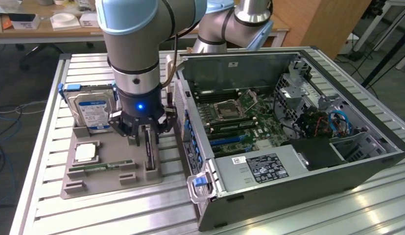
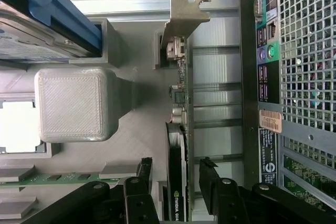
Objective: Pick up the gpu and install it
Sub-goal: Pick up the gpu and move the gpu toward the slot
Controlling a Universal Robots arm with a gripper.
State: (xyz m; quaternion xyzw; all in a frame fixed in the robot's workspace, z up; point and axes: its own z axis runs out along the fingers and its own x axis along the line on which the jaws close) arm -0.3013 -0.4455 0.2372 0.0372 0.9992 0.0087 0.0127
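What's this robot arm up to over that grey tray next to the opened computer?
The robot arm's claw hangs over the gpu, open, with a finger on each side and not gripping it. The card stands on edge in the grey tray, not yet lifted. The open computer case sits beside the tray.

support: slatted metal table [image 1: 91, 215] | on it: grey parts holder [image 1: 98, 185], open computer case [image 1: 287, 196] just beside
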